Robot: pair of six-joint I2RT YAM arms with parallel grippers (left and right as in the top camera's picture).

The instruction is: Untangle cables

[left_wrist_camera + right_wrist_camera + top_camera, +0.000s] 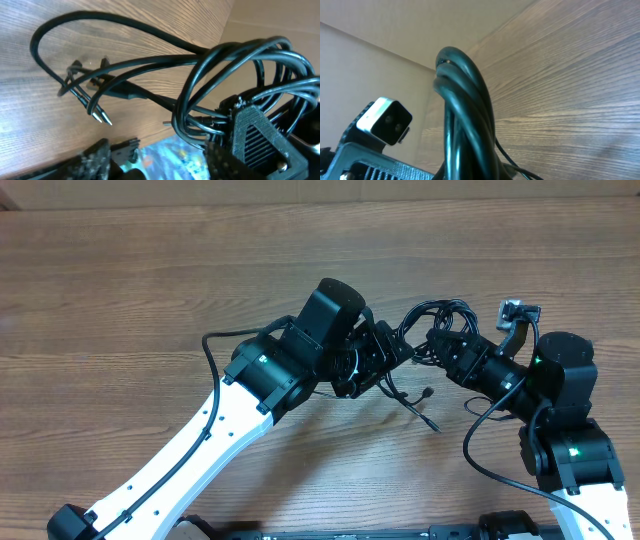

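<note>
The cables (447, 313) are a bundle of black loops held well above the table between the two arms. Loose ends (427, 402) trail toward the front. My right gripper (441, 346) is shut on the bundle; in the right wrist view the cables (466, 115) rise thick and close from the gripper (470, 172), hiding its fingers. My left gripper (398, 358) is right beside the bundle on its left. In the left wrist view its fingers (95, 160) stand apart, open, around nothing. The loops (225, 75) arch just past its right finger, and thin plug ends (98, 115) hang above the wood.
The wooden table (150, 270) stretches all around. The two grippers are nearly touching. In the left wrist view the right gripper's black ribbed body (262, 140) fills the lower right. A grey camera block (384, 119) shows at the left of the right wrist view.
</note>
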